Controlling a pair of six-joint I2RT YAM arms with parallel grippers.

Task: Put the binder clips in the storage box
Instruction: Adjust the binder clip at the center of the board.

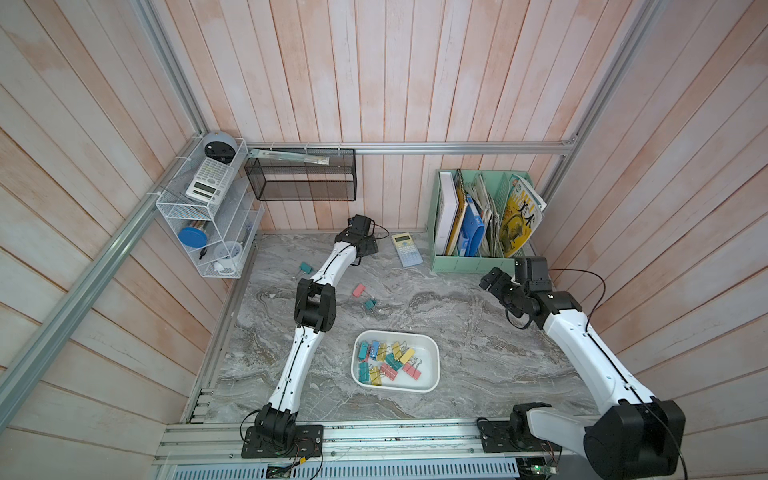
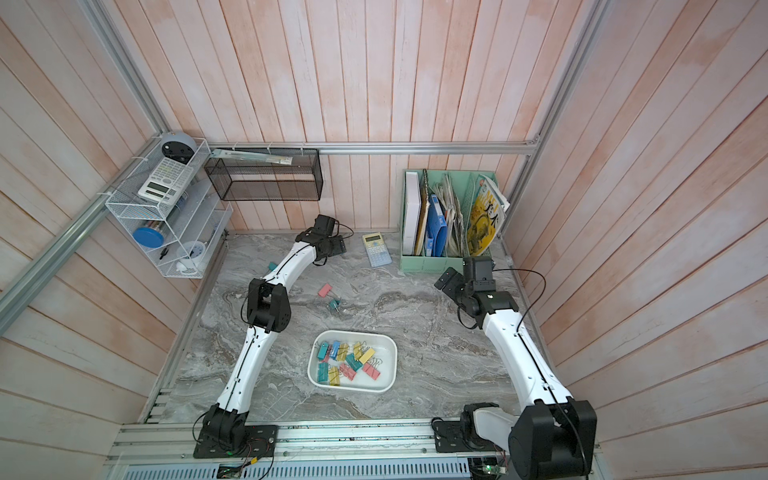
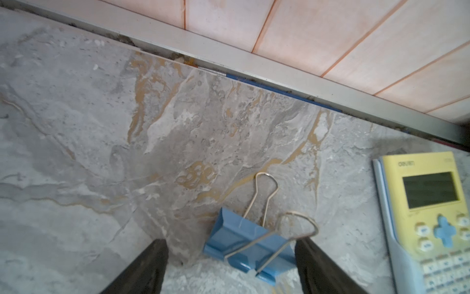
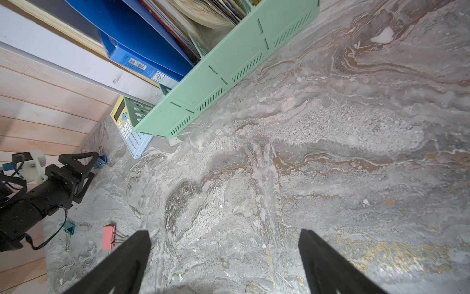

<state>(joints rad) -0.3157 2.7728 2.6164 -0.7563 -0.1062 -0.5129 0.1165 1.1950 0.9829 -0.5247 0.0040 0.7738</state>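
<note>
One blue binder clip (image 3: pixel 244 241) inside wide-spread left gripper (image 3: pixel 231 245), right gripper (image 4: pixel 224 233) agape, empty, deli calculator (image 3: pixel 429 203)

Left arm (image 1: pixel 328 266) reaches far forward, wrist tipped down, left gripper (image 3: pixel 230 241) jaws wide apart. Right arm (image 1: pixel 582 345) bent (forearm raised), right gripper (image 4: pixel 223 233) angled forward and inward, jaws spread fully.

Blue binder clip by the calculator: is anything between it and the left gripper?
Nothing visible. The blue binder clip lies between the open fingers of the left gripper; the calculator sits to one side, apart.
</note>
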